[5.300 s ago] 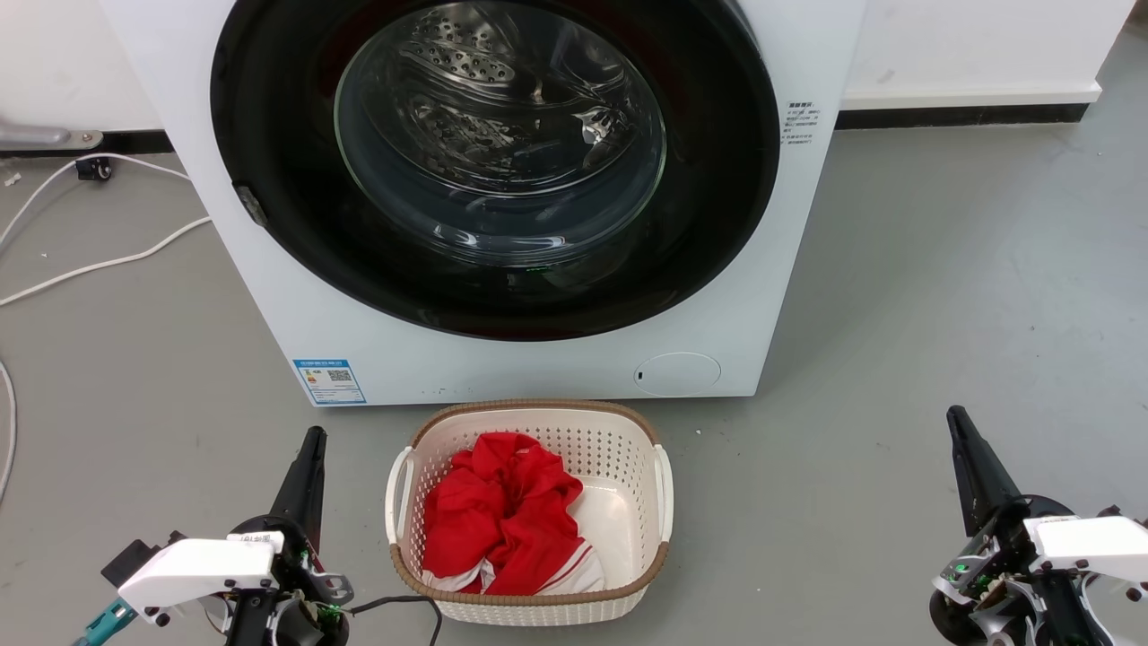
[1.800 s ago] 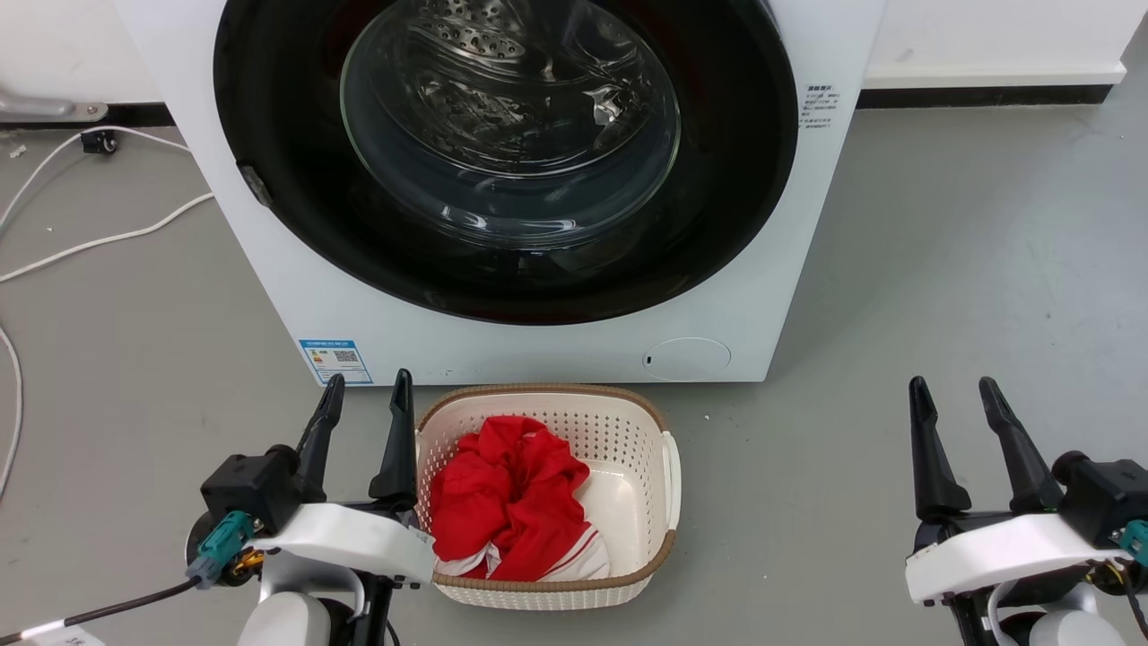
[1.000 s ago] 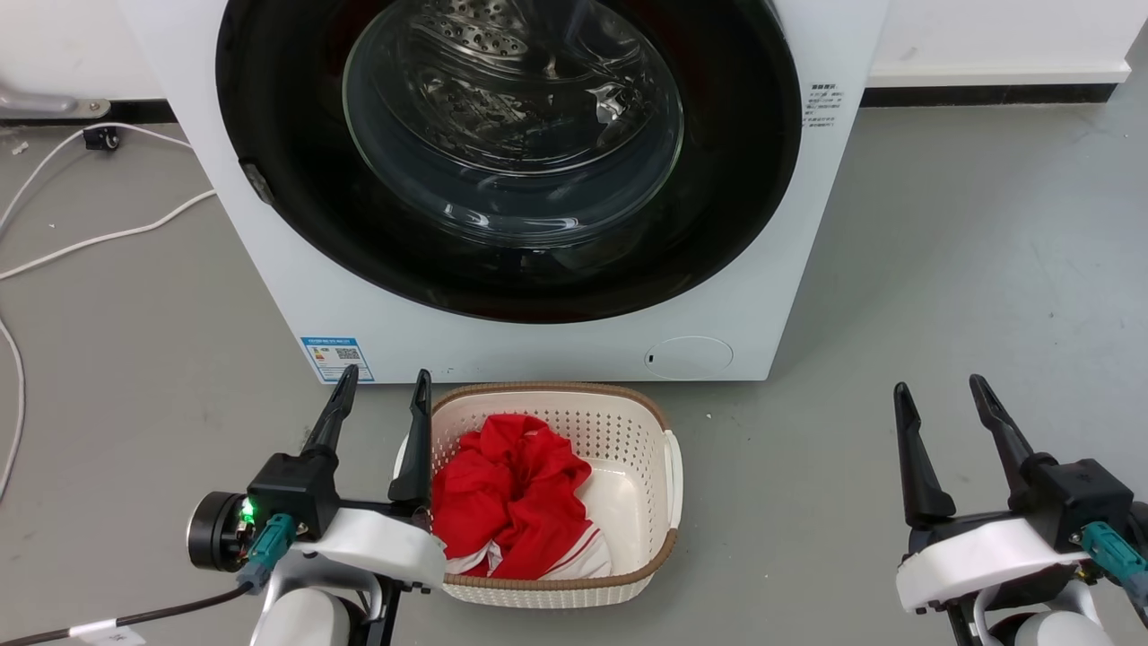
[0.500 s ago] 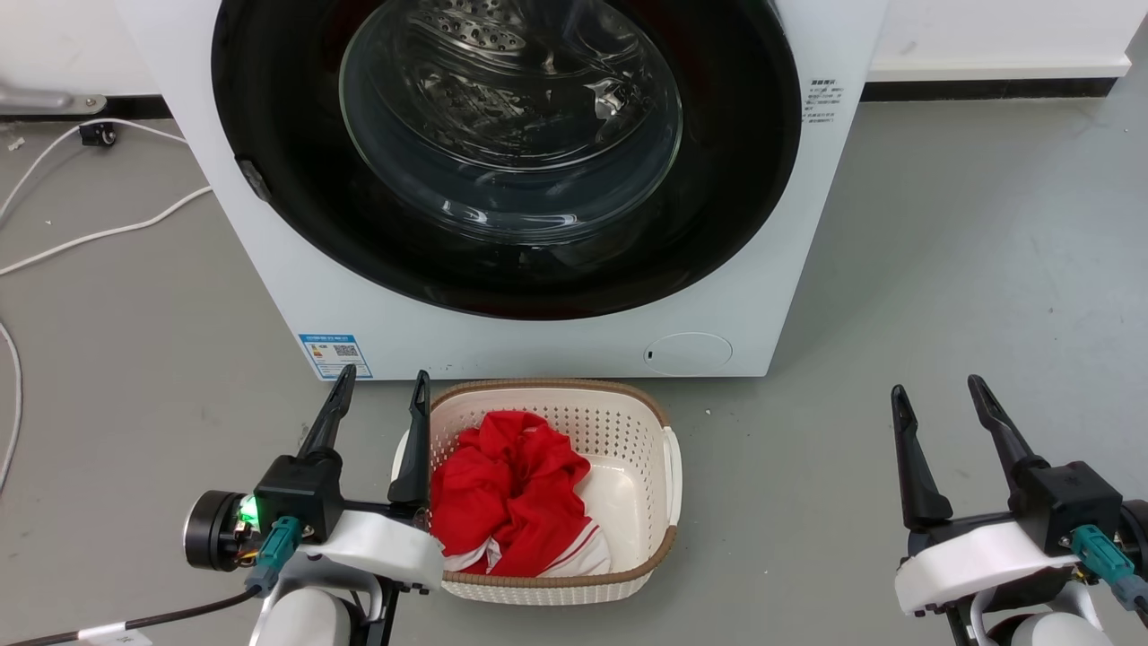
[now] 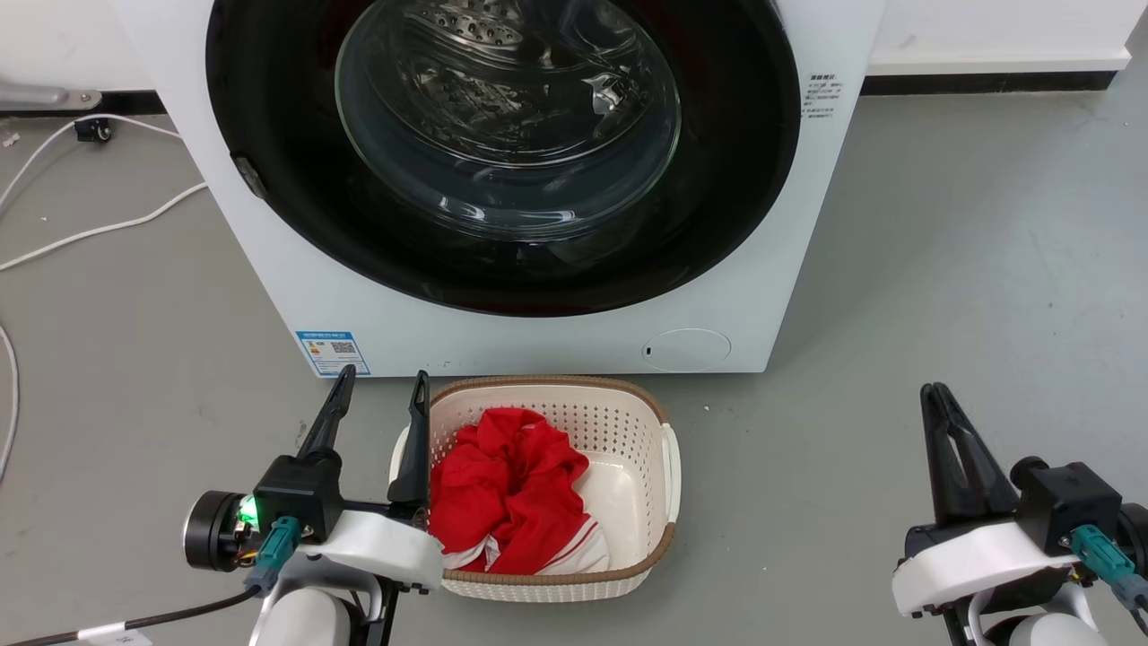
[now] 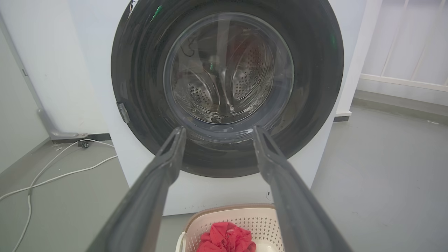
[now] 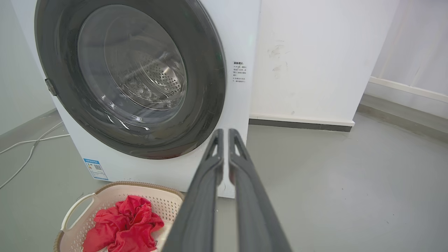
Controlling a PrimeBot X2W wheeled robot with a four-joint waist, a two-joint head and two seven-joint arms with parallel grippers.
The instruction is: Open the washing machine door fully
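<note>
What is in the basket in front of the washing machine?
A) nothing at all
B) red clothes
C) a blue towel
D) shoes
B: red clothes lie bunched up inside the white basket, which stands on the floor just before the washing machine.

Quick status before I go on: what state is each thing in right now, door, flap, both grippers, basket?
washing machine door: closed, flat against the washing machine.
small round white flap: closed.
left gripper: open, holding nothing.
right gripper: shut, holding nothing.
laundry basket: upright, with a crumpled red garment inside.
</note>
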